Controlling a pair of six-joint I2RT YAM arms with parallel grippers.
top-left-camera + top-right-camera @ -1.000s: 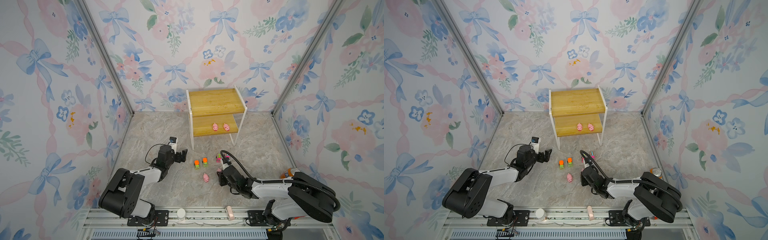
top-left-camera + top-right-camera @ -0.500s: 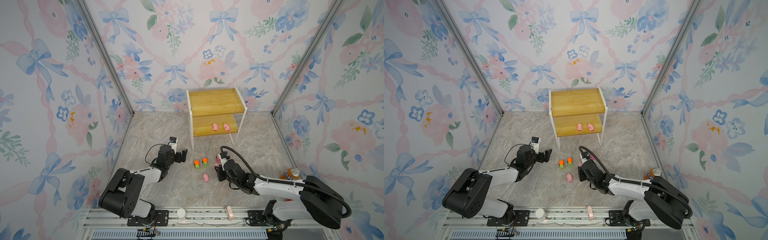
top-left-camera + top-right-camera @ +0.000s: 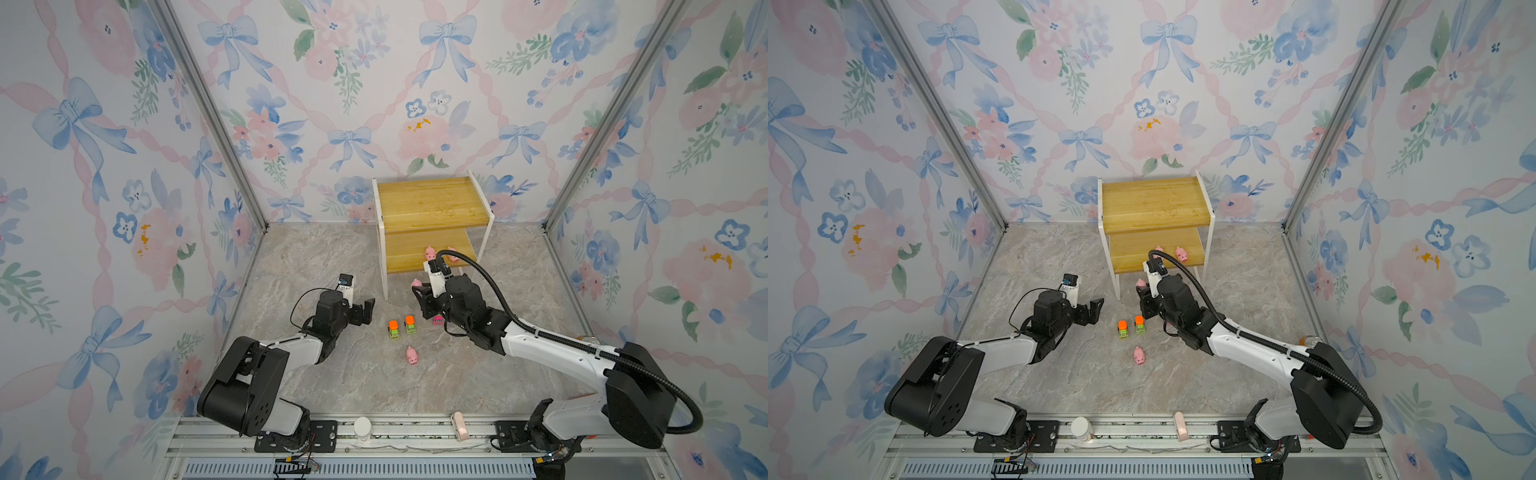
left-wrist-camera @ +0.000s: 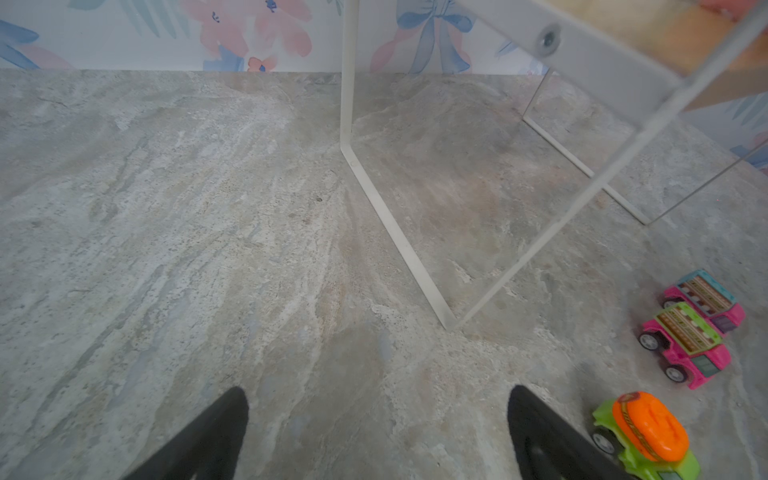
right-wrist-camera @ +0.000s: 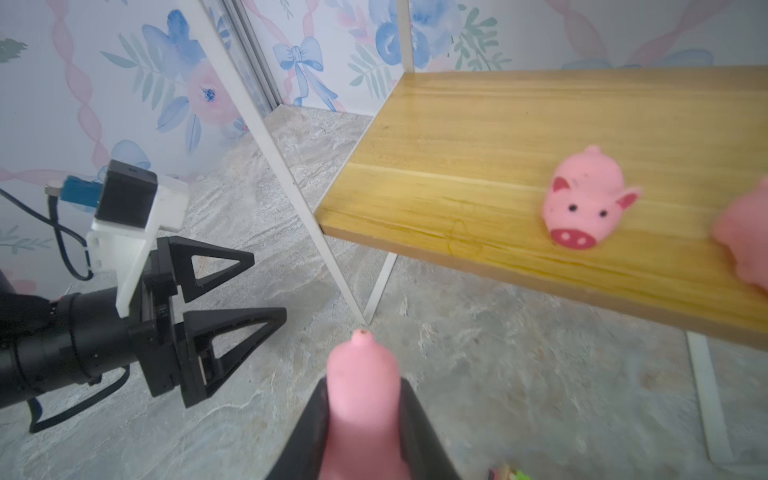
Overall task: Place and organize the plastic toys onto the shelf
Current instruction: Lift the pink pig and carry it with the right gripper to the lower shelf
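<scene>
A: Top view: why is your right gripper (image 3: 420, 292) clenched?
B: It grips one pig (image 3: 416, 283), near the shelf (image 3: 432, 199)'s left leg, apparently ready for shelving. Your left gripper (image 3: 365, 309) gapes empty. On the floor (image 3: 332, 257): one loose pig (image 3: 411, 356), two trucks (image 3: 393, 328).
A: Left wrist?
B: Two buses (image 4: 685, 345), floor-bound.
A: Right wrist?
B: Two pigs (image 5: 586, 199) on the lower board (image 5: 457, 145).

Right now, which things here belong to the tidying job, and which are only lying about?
Job: shelf; two pigs on its lower board; pig in the right gripper; pig on the floor; two green trucks; two pink buses.
Lying about: white bottle and pink piece on the front rail; orange can, partly hidden.
</scene>
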